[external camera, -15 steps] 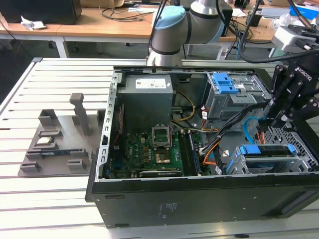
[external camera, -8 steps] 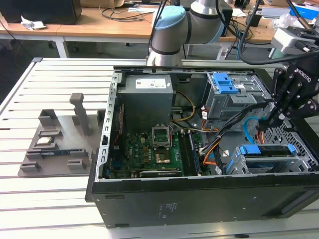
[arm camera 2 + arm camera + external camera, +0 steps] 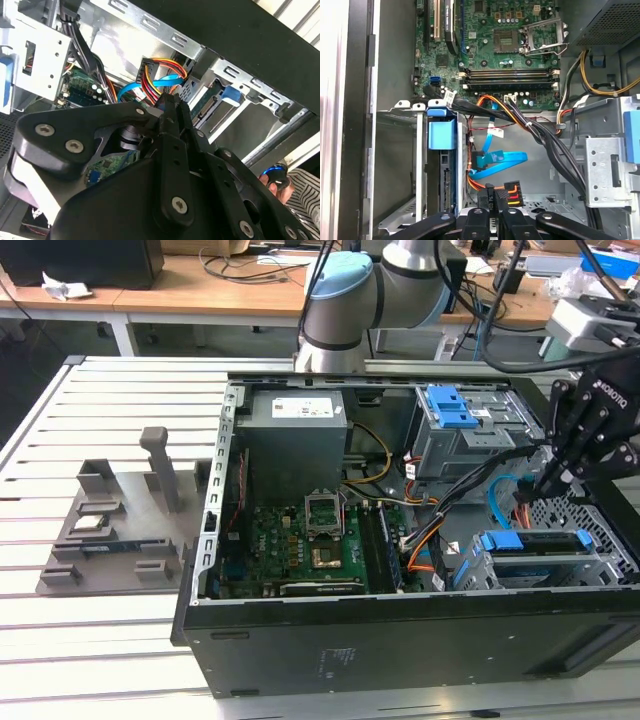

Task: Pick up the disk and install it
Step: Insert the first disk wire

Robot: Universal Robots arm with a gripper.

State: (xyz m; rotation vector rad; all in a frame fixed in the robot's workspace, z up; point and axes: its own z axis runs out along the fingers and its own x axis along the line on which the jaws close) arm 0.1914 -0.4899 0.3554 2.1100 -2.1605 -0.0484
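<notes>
gripper (image 3: 560,475): matt black metal links | disk (image 3: 540,540) just below it: glossy blue plastic frame | drive cage (image 3: 402,165) beside: bare grey sheet metal

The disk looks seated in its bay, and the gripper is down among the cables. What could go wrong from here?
1. The gripper is right at the power plug with coloured wires. A skewed push toward the disk could jam or strain it.
2. The blue data cable and black cable bundle lie close by, so the gripper might snag them.
</notes>
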